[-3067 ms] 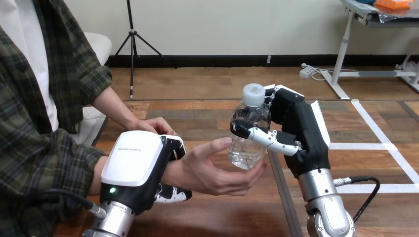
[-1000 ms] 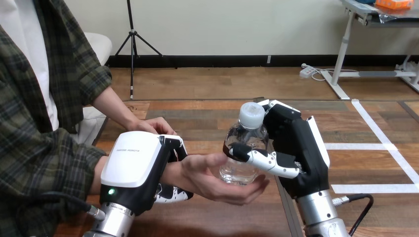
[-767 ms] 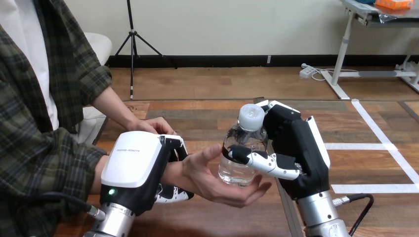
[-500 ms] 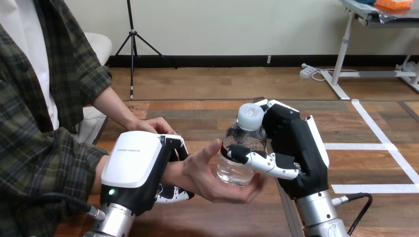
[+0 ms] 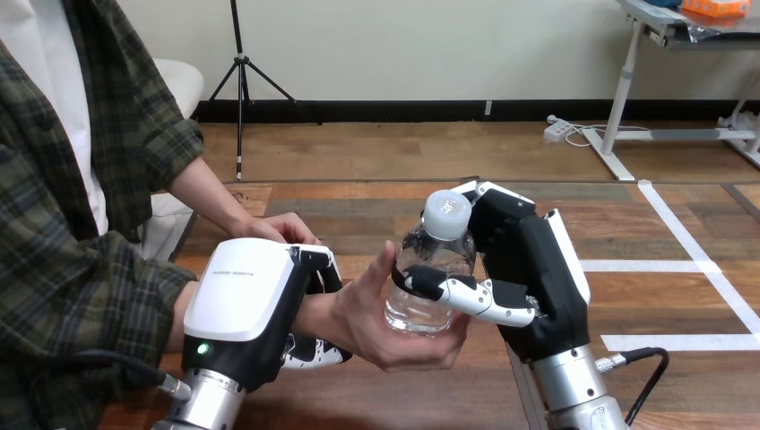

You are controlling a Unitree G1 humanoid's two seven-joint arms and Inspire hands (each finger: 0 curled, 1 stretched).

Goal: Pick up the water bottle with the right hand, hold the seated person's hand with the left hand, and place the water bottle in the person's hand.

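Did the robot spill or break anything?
Nothing spilled or broken. The water bottle leans a little, cap on, gripped by the right hand and resting in the person's hand. The left hand wraps the person's wrist.

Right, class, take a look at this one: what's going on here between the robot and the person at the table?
The robot is handing a water bottle to the seated person. Its right hand is curled round the bottle and holds it nearly upright, with the base down in the person's hand. That hand lies palm up, thumb raised beside the bottle. The robot's left hand is wrapped round the person's wrist. The right hand has not yet let go.
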